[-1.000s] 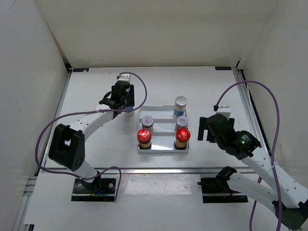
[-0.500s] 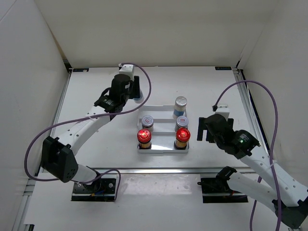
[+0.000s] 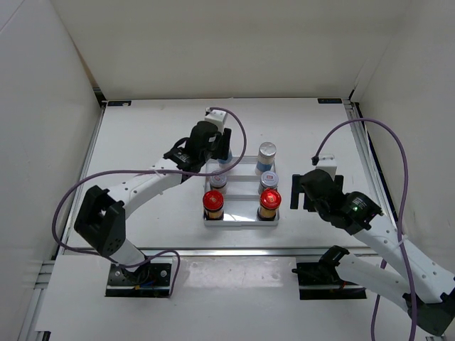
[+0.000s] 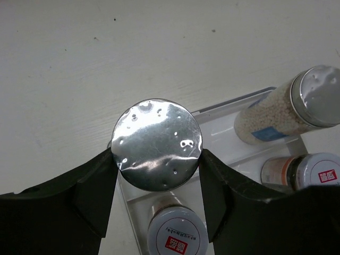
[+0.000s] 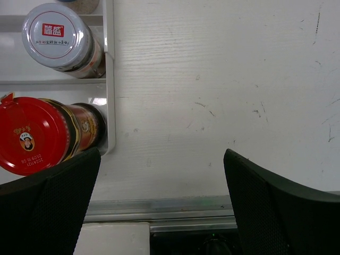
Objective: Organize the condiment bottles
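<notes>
Setting: a robotics test cell in a lab, not a kitchen or home. I am bolted down by my left base plate and right base plate at the near edge of a scuffed white surface. Plain white panels box it in on three sides, an aluminium rail runs along the front, and purple cables loop loose off my wrists. The only household items are condiment bottles, staged in a white tray at the centre.
</notes>
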### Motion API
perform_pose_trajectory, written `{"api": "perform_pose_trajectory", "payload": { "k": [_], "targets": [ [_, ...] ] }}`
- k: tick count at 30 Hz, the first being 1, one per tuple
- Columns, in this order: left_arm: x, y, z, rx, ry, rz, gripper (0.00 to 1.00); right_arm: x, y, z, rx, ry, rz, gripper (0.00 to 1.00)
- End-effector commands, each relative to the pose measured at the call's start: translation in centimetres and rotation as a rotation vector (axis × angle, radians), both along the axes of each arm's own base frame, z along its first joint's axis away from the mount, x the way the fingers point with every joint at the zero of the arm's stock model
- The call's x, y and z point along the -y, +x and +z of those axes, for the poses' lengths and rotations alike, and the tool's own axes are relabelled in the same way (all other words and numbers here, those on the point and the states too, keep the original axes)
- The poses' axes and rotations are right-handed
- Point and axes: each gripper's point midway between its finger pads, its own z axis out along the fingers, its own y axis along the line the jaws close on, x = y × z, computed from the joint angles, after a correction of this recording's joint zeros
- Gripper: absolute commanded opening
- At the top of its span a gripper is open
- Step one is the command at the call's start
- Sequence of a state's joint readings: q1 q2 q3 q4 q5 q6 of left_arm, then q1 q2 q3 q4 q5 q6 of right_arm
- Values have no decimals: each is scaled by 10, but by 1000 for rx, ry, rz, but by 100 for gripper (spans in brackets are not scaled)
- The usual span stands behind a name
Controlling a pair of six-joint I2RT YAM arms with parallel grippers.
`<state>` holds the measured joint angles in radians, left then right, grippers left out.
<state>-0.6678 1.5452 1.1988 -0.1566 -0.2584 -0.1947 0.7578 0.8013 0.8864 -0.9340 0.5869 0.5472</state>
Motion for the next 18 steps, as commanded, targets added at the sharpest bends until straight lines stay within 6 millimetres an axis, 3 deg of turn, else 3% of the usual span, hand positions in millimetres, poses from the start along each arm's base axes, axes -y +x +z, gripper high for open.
{"api": "perform_pose_trajectory", "payload": {
  "k": [1, 11, 15, 18],
  "targets": [
    [4, 8, 20, 84, -41, 20, 29, 2, 4, 9, 35, 7, -28, 100],
    [2, 8, -10, 54, 27, 44, 38, -1, 4, 6, 15, -7, -25, 100],
    [5, 5, -13, 34, 55, 31, 68, -1, 4, 6, 15, -7, -25, 100],
    [4, 6, -10, 37, 59, 40, 77, -2, 5, 5, 8, -13, -25, 100]
  ]
}}
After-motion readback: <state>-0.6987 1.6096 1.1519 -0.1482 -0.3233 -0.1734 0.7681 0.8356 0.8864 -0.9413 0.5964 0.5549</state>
